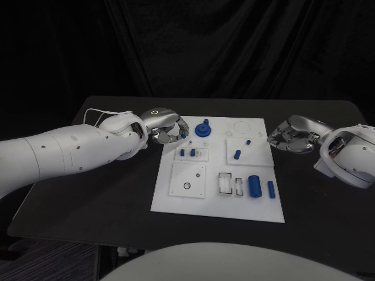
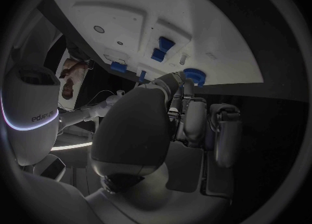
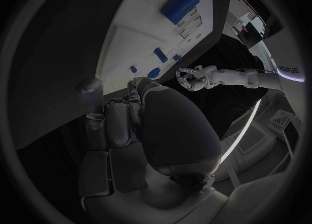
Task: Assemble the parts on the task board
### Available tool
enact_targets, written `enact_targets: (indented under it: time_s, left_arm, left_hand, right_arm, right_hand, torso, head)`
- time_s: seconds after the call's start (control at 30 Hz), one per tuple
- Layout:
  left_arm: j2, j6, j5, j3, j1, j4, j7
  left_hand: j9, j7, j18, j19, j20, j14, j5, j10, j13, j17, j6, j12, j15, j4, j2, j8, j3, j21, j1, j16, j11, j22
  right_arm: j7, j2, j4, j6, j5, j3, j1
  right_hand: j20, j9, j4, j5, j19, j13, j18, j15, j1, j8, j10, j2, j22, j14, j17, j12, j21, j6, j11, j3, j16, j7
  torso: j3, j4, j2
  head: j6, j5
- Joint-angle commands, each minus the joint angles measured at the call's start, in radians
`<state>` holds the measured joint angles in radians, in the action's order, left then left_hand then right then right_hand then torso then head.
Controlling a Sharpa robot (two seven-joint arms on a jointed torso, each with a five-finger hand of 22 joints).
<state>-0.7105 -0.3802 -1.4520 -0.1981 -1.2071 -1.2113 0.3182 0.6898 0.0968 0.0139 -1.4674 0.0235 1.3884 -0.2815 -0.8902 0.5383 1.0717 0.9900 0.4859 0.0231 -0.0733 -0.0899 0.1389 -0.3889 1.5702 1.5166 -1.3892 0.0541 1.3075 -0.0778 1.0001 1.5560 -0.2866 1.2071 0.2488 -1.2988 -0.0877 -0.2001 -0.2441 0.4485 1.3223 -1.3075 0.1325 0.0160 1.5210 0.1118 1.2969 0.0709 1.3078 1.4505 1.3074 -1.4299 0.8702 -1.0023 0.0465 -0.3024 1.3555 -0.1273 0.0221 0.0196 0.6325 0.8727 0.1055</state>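
Observation:
The white task board [image 1: 177,198] lies mid-table. On it are a round blue part [image 1: 204,130] at the far edge, two short blue pegs [image 1: 187,152], a small peg [image 1: 237,154], a thick blue cylinder [image 1: 254,185] and a slim one [image 1: 271,189]. My left hand [image 1: 166,129] hovers at the board's far-left corner, fingers curled, just beside the round part [image 2: 194,76]. A trace of blue shows at its fingertips; whether it holds a piece is unclear. My right hand [image 1: 290,136] hangs off the board's right edge with fingers curled in on nothing [image 3: 120,122].
The board has a round hole [image 1: 187,186] in a raised square plate and rectangular slots [image 1: 225,184] near its front. Black table [image 1: 95,193] extends on both sides of the board, with the edge close behind my right hand.

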Motion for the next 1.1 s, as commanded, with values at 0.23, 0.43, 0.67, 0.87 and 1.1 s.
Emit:
enact_targets:
  time_s: [0.23,0.43,0.67,0.87,1.1]
  left_arm:
    - [0.013,-0.003,-0.002,-0.006,-0.001,0.008,-0.017]
    - [0.031,0.011,-0.002,-0.010,0.000,0.032,-0.022]
    - [0.053,0.020,-0.002,-0.012,0.002,0.054,-0.025]
    - [0.070,0.033,-0.002,-0.013,0.003,0.066,-0.027]
    - [0.086,0.052,-0.002,-0.013,0.004,0.083,-0.028]
  left_hand:
    - [0.004,0.008,-0.014,-0.103,0.005,0.005,-0.001,-0.017,-0.005,-0.003,0.016,-0.005,0.000,0.000,0.004,0.002,0.008,0.001,-0.007,0.007,-0.002,0.263]
    - [0.004,0.009,-0.014,-0.103,0.004,0.004,-0.001,-0.022,-0.006,-0.007,0.017,-0.004,-0.001,0.001,0.004,0.002,0.008,0.001,-0.006,0.009,-0.002,0.263]
    - [0.003,0.010,-0.014,-0.103,0.004,0.003,-0.003,-0.023,-0.008,-0.010,0.015,-0.007,-0.002,0.003,0.003,0.000,0.008,0.001,-0.004,0.011,-0.001,0.263]
    - [0.002,0.010,-0.014,-0.103,0.003,0.001,-0.004,-0.023,-0.008,-0.013,0.014,-0.008,-0.002,0.003,0.004,-0.001,0.007,0.001,-0.004,0.013,0.000,0.263]
    - [0.001,0.011,-0.014,-0.103,0.003,0.000,-0.005,-0.022,-0.010,-0.015,0.011,-0.010,-0.003,0.004,0.004,-0.003,0.008,0.001,-0.004,0.014,0.001,0.263]
  right_arm:
    - [-0.019,-0.003,0.000,0.015,0.001,-0.001,0.002]
    - [-0.019,-0.003,0.001,0.015,0.001,-0.001,0.002]
    - [-0.019,-0.002,-0.001,0.015,0.001,-0.001,0.002]
    - [-0.018,-0.004,-0.003,0.014,0.001,-0.001,0.002]
    - [-0.017,-0.007,-0.005,0.014,0.001,-0.001,0.002]
  right_hand:
    - [-0.001,-0.001,0.000,0.003,-0.006,-0.007,-0.004,0.002,-0.010,0.002,-0.009,-0.002,0.094,-0.008,0.006,0.006,-0.004,0.001,0.002,-0.007,-0.007,0.000]
    - [-0.001,-0.001,0.000,0.003,-0.006,-0.007,-0.004,0.002,-0.010,0.002,-0.009,-0.002,0.094,-0.008,0.006,0.006,-0.004,0.001,0.002,-0.007,-0.007,0.000]
    - [-0.001,-0.001,0.000,0.003,-0.006,-0.007,-0.004,0.002,-0.010,0.002,-0.009,-0.002,0.094,-0.008,0.006,0.006,-0.004,0.001,0.002,-0.007,-0.007,0.000]
    - [-0.001,-0.001,0.000,0.003,-0.007,-0.007,-0.004,0.002,-0.010,0.001,-0.008,-0.003,0.094,-0.008,0.006,0.006,-0.004,0.002,0.003,-0.008,-0.007,0.000]
    - [-0.001,-0.001,0.000,0.003,-0.007,-0.007,-0.004,0.002,-0.010,0.001,-0.008,-0.003,0.094,-0.008,0.006,0.006,-0.004,0.002,0.003,-0.008,-0.007,0.000]
  torso:
    - [-0.0040,0.0032,0.000]
    - [-0.0030,0.0009,0.001]
    - [0.0000,-0.0023,0.001]
    - [0.0011,-0.0057,0.000]
    - [0.0005,-0.0036,-0.001]
  head:
    - [0.000,0.000]
    - [0.000,-0.001]
    - [0.000,-0.001]
    - [0.000,0.003]
    - [0.000,0.001]
